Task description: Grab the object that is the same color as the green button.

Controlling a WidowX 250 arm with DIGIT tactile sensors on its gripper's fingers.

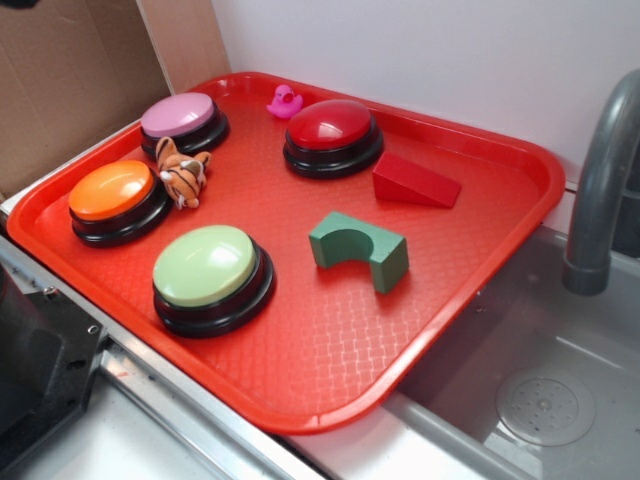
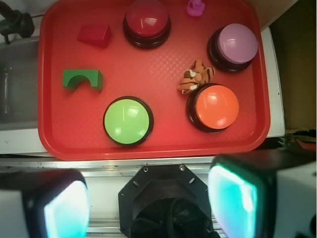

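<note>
Pincer (image 2: 148, 203) fingertips cropped by wrist view's bottom edge.

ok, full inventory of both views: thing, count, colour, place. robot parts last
tray: 1, red, beside the sink, holds all the items below
green button: 1, pale green dome on black base, near edge of tray
orange button: 1, orange, black base, next to the tiger
pink button: 1, pink, black base, far corner
red button: 1, red, black base, far side near the duck
arch block: 1, dark green, between green button and wedge
wedge block: 1, red, beside red button
tiger toy: 1, orange striped, between orange and pink buttons
duck toy: 1, pink, far edge
sink: 1, grey, with tap
gripper: 1, open, above the tray's near edge, holding nothing
</note>
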